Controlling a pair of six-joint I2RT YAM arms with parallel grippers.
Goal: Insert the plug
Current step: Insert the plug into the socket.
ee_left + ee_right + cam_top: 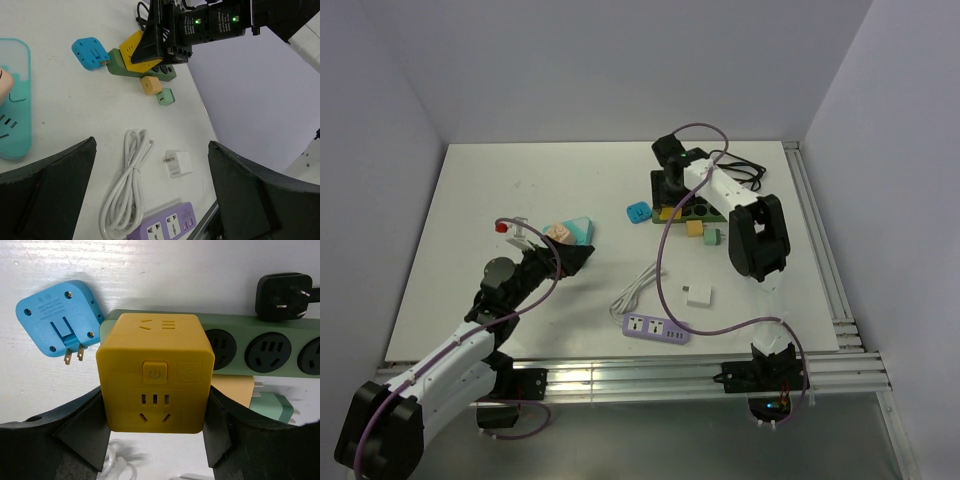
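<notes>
My right gripper (156, 427) is opening around a yellow cube adapter (155, 372), a finger on each side. The cube sits over the left end of a green power strip (260, 347); its prongs are hidden. In the top view the right gripper (672, 197) is at the strip's (705, 212) left end. My left gripper (570, 258) is open and empty beside a teal power strip (575, 231). The left wrist view shows its fingers (47, 185) spread wide above the table, with the yellow cube (132, 50) far off.
A blue adapter (57, 317) lies left of the green strip and a black plug (280, 295) behind it. Tan (151, 85) and mint (165, 96) adapters lie in front of it. A white charger (697, 295), purple strip (655, 328) and coiled white cable (638, 290) lie nearer.
</notes>
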